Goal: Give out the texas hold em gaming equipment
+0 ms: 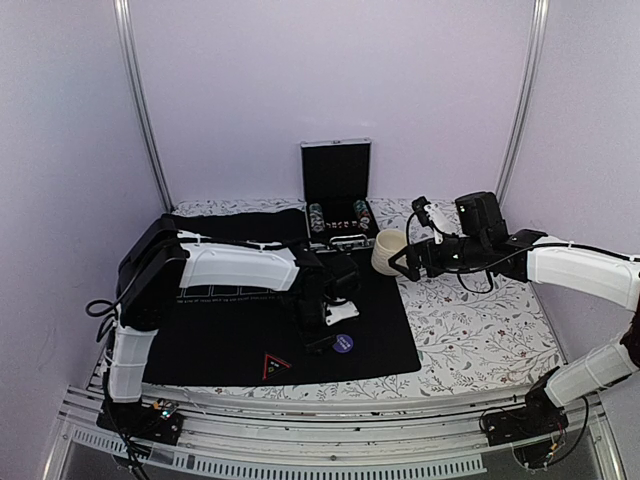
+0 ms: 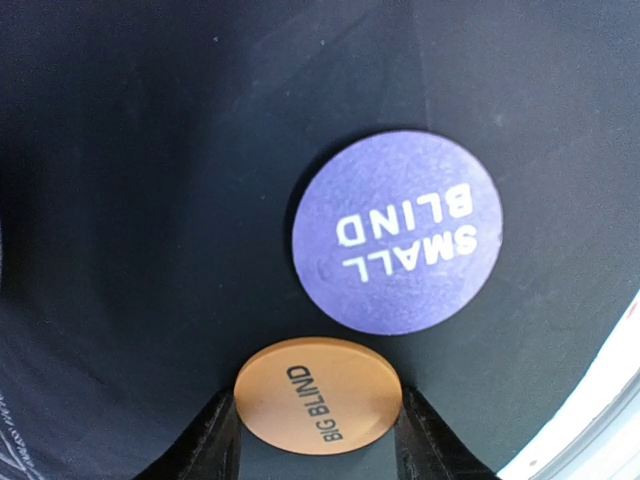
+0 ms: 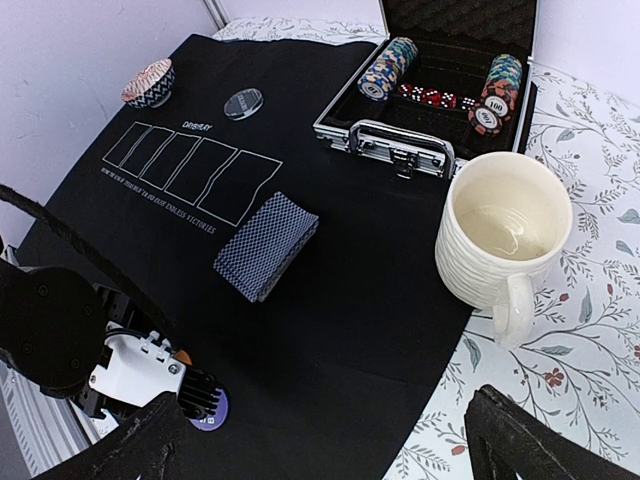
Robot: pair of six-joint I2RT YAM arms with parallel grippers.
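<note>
The left claw (image 2: 318,450) is pinching an orange button (image 2: 318,395) reading "BIG BLIND", one finger pressing each side of its rim. A purple button (image 2: 397,232) reading "SMALL BLIND" is lying flat on the black mat (image 2: 150,200) at about 1 o'clock from the orange one, just apart from it. The right claw (image 3: 340,435) is hanging spread wide above the mat's edge, holding nothing. In its view a cream mug (image 3: 500,240) is standing at 1 o'clock, and a deck of cards (image 3: 266,245) is lying at 9 o'clock from the mug. In the open metal case (image 3: 400,150), a chip stack (image 3: 487,105) is showing "100".
</note>
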